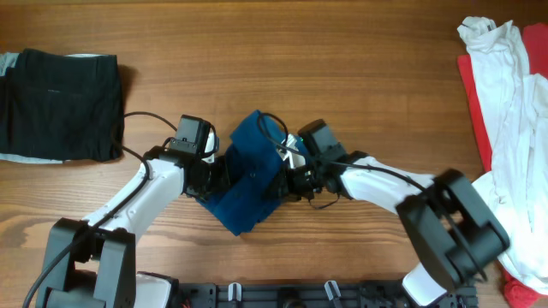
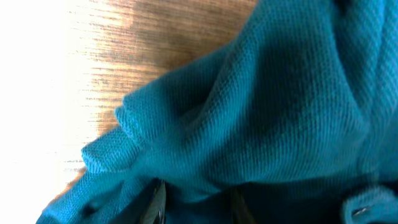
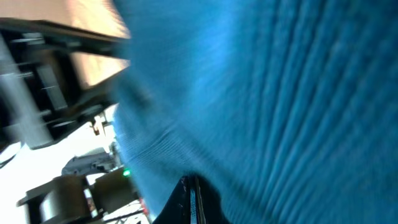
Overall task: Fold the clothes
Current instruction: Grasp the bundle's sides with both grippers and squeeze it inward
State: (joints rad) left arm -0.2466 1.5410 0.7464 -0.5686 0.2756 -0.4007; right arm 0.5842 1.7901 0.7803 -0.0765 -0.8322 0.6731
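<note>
A deep-blue shirt [image 1: 248, 175] is bunched up at the middle of the table between my two grippers. My left gripper [image 1: 205, 171] is part open at its left side and my right gripper [image 1: 291, 175] grips its right side. In the left wrist view the blue knit fabric [image 2: 261, 106] fills most of the frame, with folds between the fingers [image 2: 193, 208]. In the right wrist view blurred blue cloth [image 3: 280, 93] covers the finger [image 3: 189, 199]. A folded black garment [image 1: 60, 103] lies at the far left. White [image 1: 505, 77] and red [image 1: 475, 103] clothes are piled at the right edge.
A pale grey garment [image 1: 8, 64] peeks from under the black one. The wooden table [image 1: 300, 68] shows bare wood behind the shirt. A dark rail runs along the front edge [image 1: 282, 295].
</note>
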